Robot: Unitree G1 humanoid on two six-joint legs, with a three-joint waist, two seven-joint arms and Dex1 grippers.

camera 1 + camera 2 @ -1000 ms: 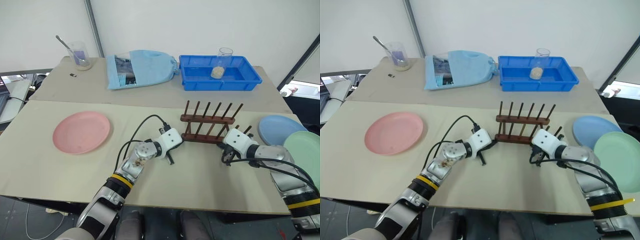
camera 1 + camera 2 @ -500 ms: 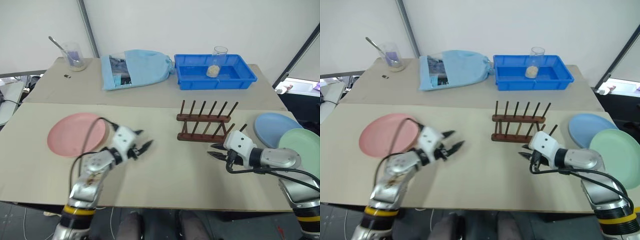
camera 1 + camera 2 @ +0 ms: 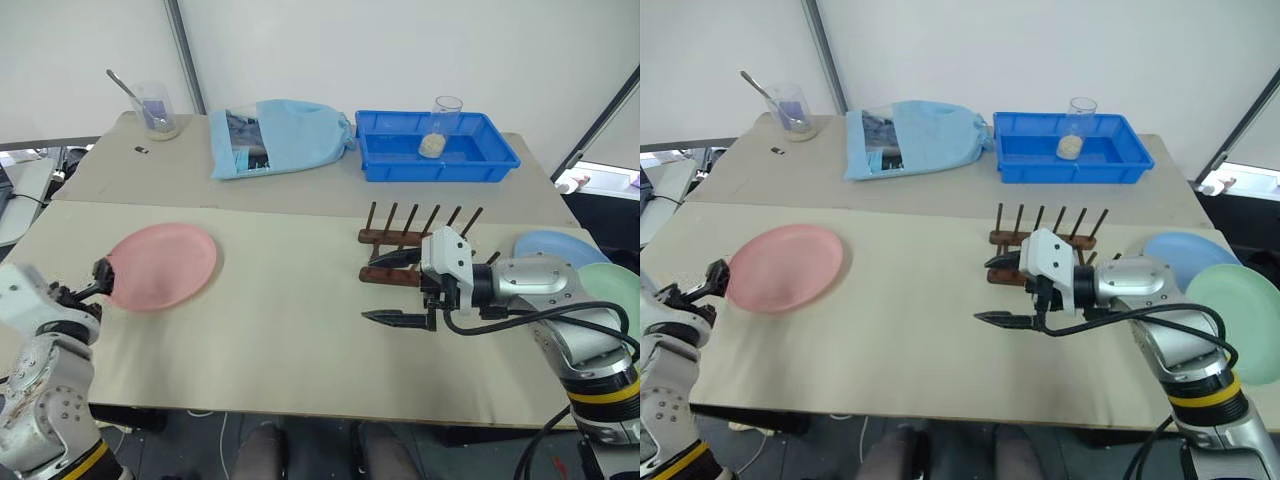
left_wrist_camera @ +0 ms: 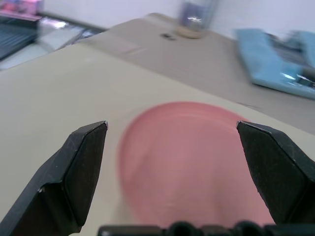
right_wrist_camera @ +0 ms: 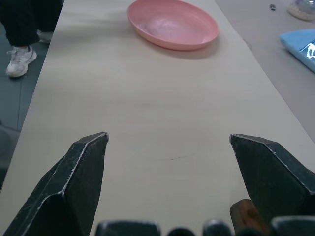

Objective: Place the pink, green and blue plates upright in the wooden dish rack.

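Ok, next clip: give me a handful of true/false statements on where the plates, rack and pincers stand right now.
1. The pink plate lies flat on the table. True.
2. The rack already holds a plate. False: its pegs are bare.
3. The left pincer is open, facing the pink plate. True.
4. The right pincer grips the blue plate. False: it is open and holds nothing, in front of the rack.
5. The green plate stands upright. False: it lies flat, overlapping the blue plate.
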